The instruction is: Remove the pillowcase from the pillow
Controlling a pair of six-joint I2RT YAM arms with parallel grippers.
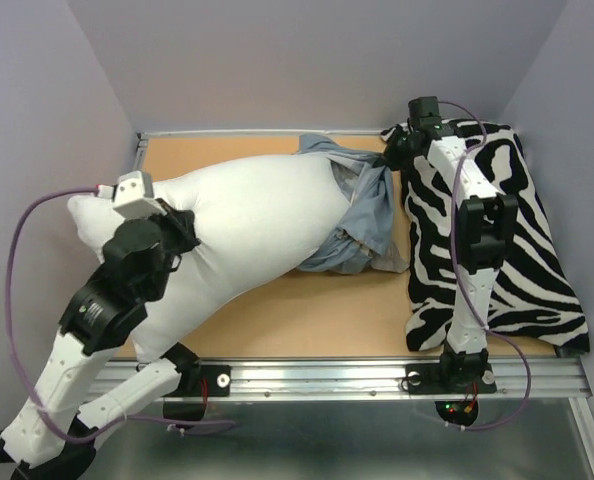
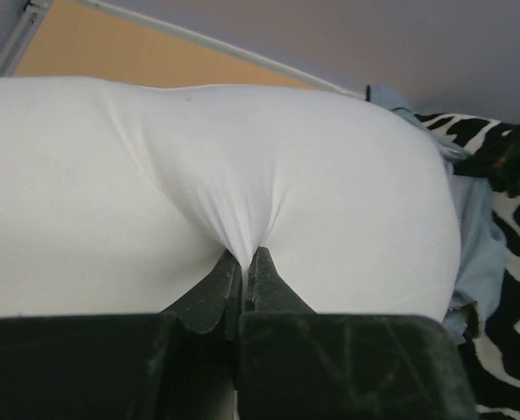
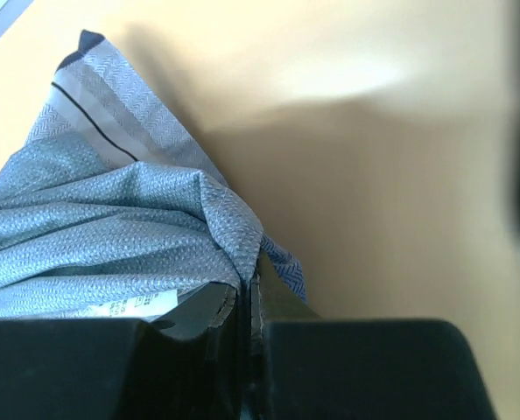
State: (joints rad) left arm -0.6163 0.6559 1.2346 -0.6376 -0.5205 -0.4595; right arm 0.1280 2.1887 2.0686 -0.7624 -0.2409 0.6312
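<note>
The left claw (image 2: 242,261) is squeezed shut on a pinch of the white pillow (image 2: 242,166). The right claw (image 3: 249,276) is squeezed shut on the blue-grey pillowcase (image 3: 111,236). The pillowcase sits bunched at the pillow's 3 o'clock end, next to the zebra cushion (image 1: 512,250).

Zebra-striped cushion (image 1: 539,250) on wooden table (image 1: 307,322), right side

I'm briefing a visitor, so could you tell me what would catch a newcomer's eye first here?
The plump white pillow sprawls across the left of the table, its cloth pinched by the left gripper. The blue-grey pillowcase is bunched at its right end, gripped by the right gripper, beside a zebra-striped cushion.
</note>
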